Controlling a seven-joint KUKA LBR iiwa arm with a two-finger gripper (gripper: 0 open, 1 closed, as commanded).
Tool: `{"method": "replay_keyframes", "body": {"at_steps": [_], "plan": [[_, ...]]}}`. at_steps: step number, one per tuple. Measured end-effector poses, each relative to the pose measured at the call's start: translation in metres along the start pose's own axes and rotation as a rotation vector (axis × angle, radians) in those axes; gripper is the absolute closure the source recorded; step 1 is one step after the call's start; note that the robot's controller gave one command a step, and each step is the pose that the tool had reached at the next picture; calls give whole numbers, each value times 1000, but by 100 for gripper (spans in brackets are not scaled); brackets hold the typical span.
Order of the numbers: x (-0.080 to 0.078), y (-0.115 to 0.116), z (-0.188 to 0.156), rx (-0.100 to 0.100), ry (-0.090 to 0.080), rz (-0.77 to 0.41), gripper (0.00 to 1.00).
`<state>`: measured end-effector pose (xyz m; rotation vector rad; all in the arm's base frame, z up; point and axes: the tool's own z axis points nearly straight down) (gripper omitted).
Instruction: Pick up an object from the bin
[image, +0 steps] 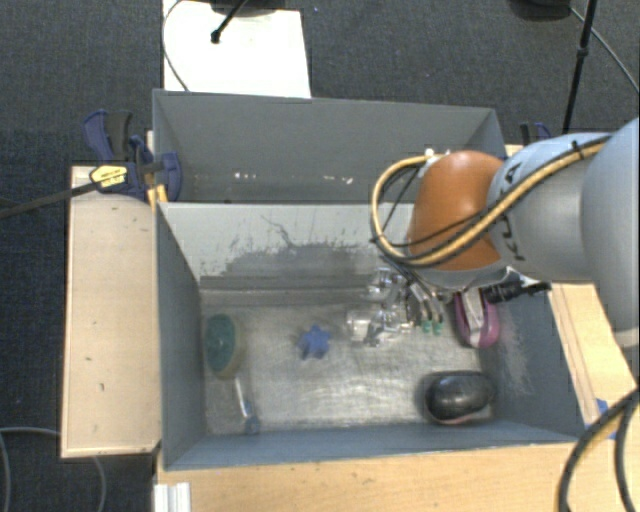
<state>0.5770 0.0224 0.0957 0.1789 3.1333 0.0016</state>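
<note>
Looking down into the grey bin (180, 330), the arm (580, 220) comes in from the right with its orange cover (455, 215) and a loop of cables (380, 205) hanging over the far right part of the floor. The gripper (383, 318) is down low, right of the middle of the bin and near the back wall. Honestly, I can't tell if the claw is open or closed, because it's just a shiny tangle of metal from this angle. I also can't make out anything held in it.

As for what's nearby, the closest candidate is a small blue piece (315, 341). It's sort of star-shaped and lies flat on the floor just left of the gripper, not touching it. On the other side there's a purple thing (478, 320) tucked against the right wall, partly under the arm. A black mouse-shaped thing (458, 395) sits in the front right corner, nearer the camera than the gripper and clear of it.

Way over on the left there's a green round thing (220, 342) by the left wall. A little clear stick (243, 405) with a bluish end is in the front left corner. Both are well apart from the gripper. Nothing is heaped up, and everything lies on its own.
</note>
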Motion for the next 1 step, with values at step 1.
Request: {"method": "replay_keyframes", "body": {"at_steps": [1], "plan": [[-7,6,-118,-1,-8,-3,100]]}}
